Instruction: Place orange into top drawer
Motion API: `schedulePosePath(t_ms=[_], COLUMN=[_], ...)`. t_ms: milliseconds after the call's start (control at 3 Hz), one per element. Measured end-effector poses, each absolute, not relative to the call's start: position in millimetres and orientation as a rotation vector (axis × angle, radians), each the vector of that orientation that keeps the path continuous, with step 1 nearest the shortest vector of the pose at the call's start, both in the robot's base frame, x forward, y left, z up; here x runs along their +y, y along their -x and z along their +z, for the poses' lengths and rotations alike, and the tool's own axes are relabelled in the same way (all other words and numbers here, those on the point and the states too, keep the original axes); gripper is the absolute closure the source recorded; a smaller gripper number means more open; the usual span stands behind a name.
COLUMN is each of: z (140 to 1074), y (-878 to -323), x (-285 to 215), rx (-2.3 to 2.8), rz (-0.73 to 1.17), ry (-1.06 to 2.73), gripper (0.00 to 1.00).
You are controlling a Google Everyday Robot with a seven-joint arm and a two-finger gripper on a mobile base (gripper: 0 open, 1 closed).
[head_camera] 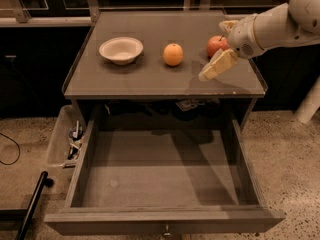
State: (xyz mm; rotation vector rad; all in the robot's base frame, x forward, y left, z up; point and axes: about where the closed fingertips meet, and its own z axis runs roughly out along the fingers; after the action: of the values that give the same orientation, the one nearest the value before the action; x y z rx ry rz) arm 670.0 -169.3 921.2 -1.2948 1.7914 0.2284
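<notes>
The orange sits on the grey cabinet top, near the middle. The top drawer is pulled fully out below, and its flat grey floor is bare. My gripper hovers over the right part of the cabinet top, to the right of the orange and apart from it. Its two cream fingers stand spread open and hold nothing. The arm reaches in from the upper right.
A red apple sits right behind my gripper. A white bowl stands at the left of the top. A clear plastic bin of clutter hangs at the drawer's left. A black pole lies on the speckled floor.
</notes>
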Motion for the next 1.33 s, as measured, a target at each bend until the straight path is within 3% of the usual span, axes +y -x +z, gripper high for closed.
schedulePosePath(t_ms=[667, 1333], z=[926.9, 932.8], y=[-681.2, -730.0], x=[-153.1, -114.5], rx=[1.729, 1.626], rz=[0.258, 0.380], ry=[1.245, 1.191], gripper=[0.00, 0.00])
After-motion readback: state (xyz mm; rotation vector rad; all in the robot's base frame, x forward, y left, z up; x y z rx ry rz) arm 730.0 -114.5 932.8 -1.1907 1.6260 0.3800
